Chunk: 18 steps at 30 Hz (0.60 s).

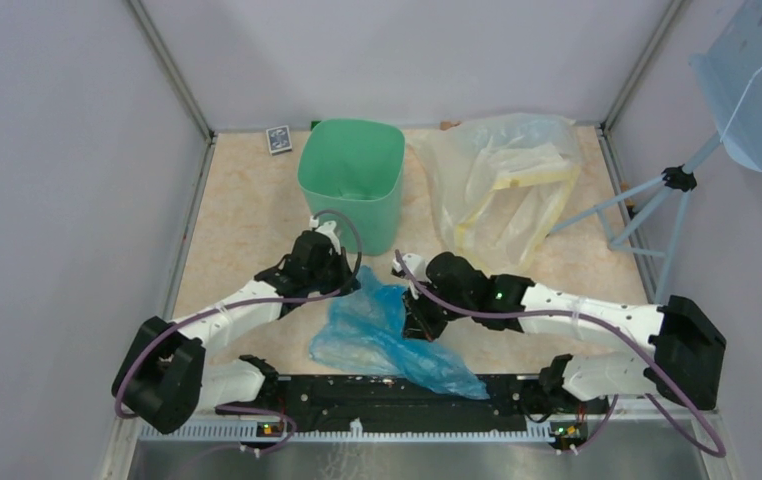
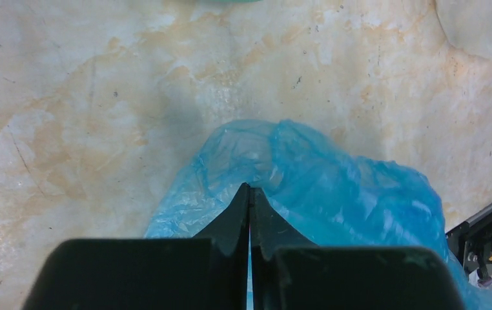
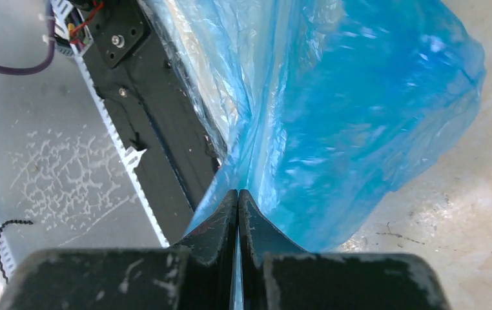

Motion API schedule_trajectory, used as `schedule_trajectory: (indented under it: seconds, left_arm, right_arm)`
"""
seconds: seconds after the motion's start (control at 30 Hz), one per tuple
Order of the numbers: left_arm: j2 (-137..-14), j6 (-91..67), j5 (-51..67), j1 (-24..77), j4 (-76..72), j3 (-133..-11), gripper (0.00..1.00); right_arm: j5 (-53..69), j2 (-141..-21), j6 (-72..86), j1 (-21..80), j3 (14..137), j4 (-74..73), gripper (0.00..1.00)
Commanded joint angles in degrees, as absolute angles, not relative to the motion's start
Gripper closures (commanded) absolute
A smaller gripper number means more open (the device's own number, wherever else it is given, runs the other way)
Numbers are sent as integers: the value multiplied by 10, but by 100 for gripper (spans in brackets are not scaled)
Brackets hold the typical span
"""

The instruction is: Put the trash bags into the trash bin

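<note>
The blue trash bag [image 1: 387, 335] lies crumpled on the table between my two arms, its lower end trailing over the black base rail. My left gripper [image 1: 349, 283] is shut on the bag's upper left edge; in the left wrist view the closed fingertips [image 2: 250, 190] pinch blue film [image 2: 334, 194]. My right gripper [image 1: 419, 318] is shut on the bag's right edge; in the right wrist view the bag [image 3: 359, 116] rises from the closed tips [image 3: 238, 194]. The mint-green trash bin [image 1: 352, 180] stands upright and open at the back, just beyond my left gripper.
A large clear, yellow-banded plastic bag [image 1: 502, 180] lies right of the bin. A small dark card box [image 1: 278, 139] sits at the back left. A pale blue tripod stand [image 1: 677, 200] is by the right wall. The black base rail [image 1: 377, 395] runs along the near edge.
</note>
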<state>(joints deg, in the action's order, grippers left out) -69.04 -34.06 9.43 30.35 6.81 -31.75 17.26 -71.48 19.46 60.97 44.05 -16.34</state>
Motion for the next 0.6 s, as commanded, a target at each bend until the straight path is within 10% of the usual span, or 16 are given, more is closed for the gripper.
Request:
schedule_trajectory:
  seconds: [0.0,0.2,0.57]
  left_arm:
    - [-682,-334,73,301,42,-310,100]
    - [-683,-334,78,300,43,-298,100]
    - [-706,-338,110,300,28,-273,100]
  right_arm:
    - [174,-667,174,610,462,-164,100]
    - [51,-642,195,605,475,-200,75]
    - [97,-706,264,439,473,-138,57]
